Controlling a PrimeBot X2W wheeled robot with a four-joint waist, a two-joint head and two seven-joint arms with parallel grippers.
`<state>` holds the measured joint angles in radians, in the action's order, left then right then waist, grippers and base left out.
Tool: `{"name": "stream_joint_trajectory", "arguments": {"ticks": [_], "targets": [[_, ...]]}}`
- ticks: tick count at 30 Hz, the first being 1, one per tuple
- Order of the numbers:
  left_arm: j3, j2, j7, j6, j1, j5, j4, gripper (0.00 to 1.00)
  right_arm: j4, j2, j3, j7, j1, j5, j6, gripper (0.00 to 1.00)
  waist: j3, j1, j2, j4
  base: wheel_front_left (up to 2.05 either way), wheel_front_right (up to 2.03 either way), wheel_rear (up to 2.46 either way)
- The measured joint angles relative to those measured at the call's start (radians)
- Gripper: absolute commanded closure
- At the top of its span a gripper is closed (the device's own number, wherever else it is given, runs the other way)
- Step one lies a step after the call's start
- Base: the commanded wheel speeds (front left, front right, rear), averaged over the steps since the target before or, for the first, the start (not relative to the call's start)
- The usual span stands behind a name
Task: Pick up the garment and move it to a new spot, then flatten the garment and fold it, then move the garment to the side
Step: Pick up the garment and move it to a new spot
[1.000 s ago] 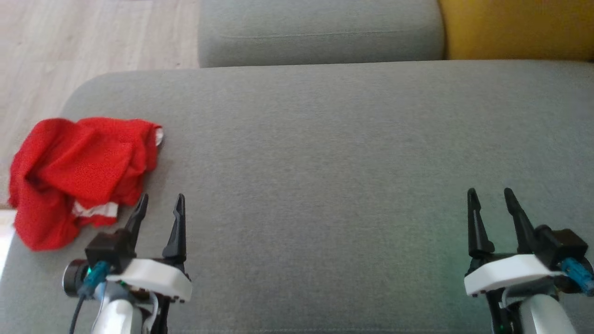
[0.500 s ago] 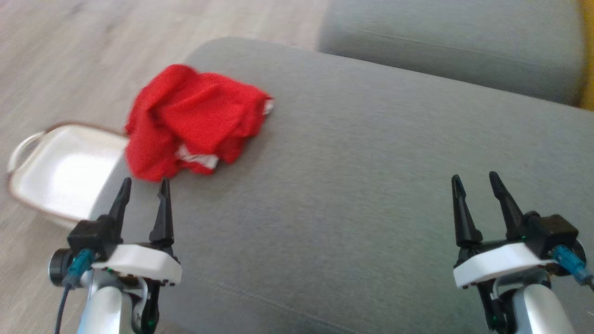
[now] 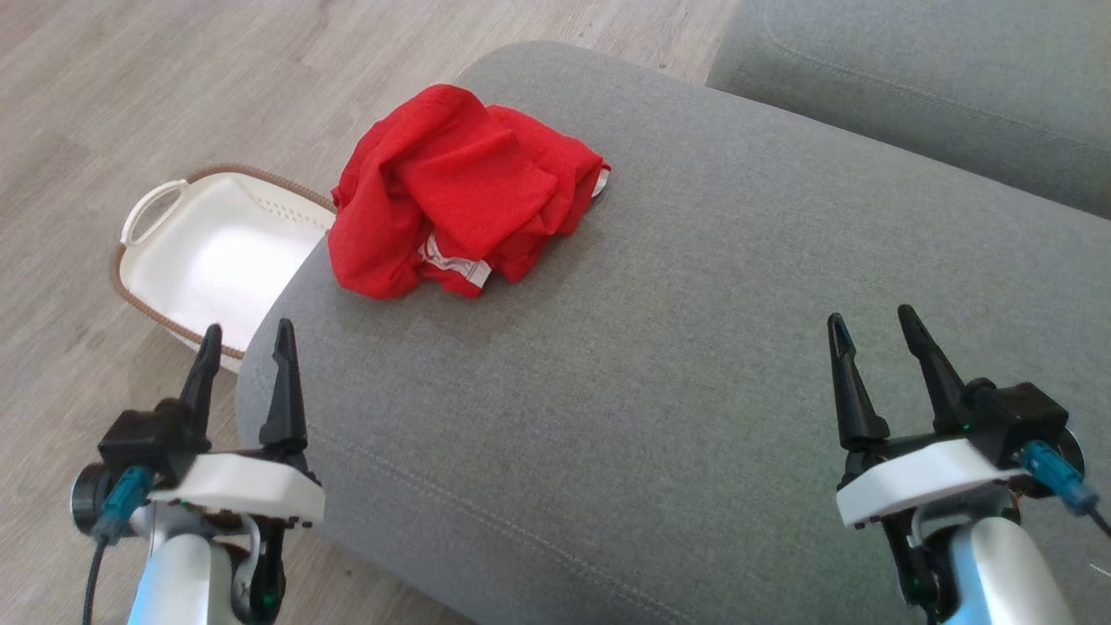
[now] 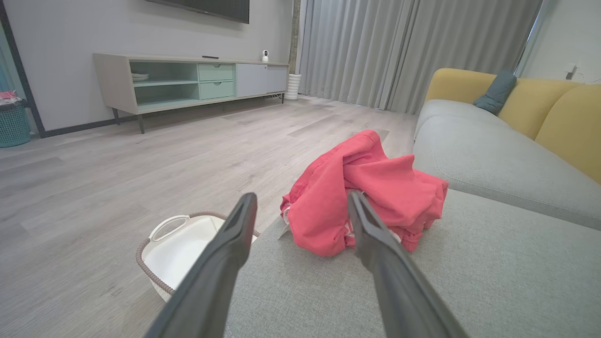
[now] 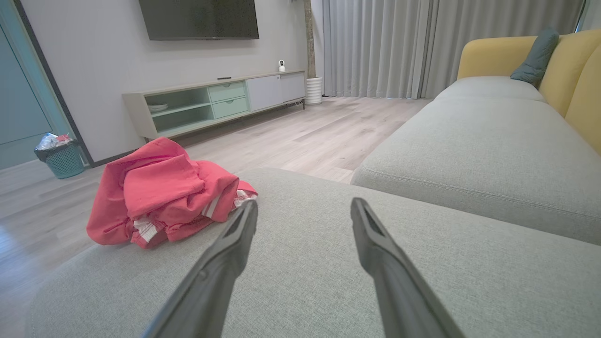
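Left end effector (image 3: 247, 327) gapes near crumpled red garment (image 3: 460, 191).

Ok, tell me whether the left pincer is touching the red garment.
Apart. In the head view, a strip of bare grey cushion lies between the open left pincer and the garment.

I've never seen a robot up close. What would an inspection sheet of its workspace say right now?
Surface: grey sofa cushion, carrying the garment.
Job's things: red garment, crumpled near the cushion's far left corner, not gripped.
Clutter: white basket on the floor beside the cushion.
Grippers: left gripper open over the cushion's edge; right gripper open above the cushion; both apart from the garment.
Cables: blue-plugged cable at each wrist.
Surroundings: wooden floor, TV cabinet, curtains, yellow backrest.
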<state>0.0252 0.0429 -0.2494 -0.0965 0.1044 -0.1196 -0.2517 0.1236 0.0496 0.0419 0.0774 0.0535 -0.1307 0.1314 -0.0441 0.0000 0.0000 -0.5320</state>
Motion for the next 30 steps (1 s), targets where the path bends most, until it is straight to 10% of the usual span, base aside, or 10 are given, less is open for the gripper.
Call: {"name": "stream_joint_trajectory", "arguments": {"ticks": [18, 30], "targets": [[-0.077, -0.005, 0.0, 0.01, 0.171, -0.069, -0.07, 0.0, -0.117, 0.051, -0.018, -0.088, 0.036, 0.027, 0.0, 0.0, -0.131, 0.0, 0.0, 0.024, 0.0, 0.0, 0.0], [-0.055, 0.02, 0.012, -0.002, 0.676, -0.118, -0.562, 0.0, -0.24, 0.13, -0.03, -0.178, 0.107, 0.036, 0.0, 0.0, -0.374, 0.0004, -0.0001, 0.11, 0.0, 0.0, 0.0]]}}
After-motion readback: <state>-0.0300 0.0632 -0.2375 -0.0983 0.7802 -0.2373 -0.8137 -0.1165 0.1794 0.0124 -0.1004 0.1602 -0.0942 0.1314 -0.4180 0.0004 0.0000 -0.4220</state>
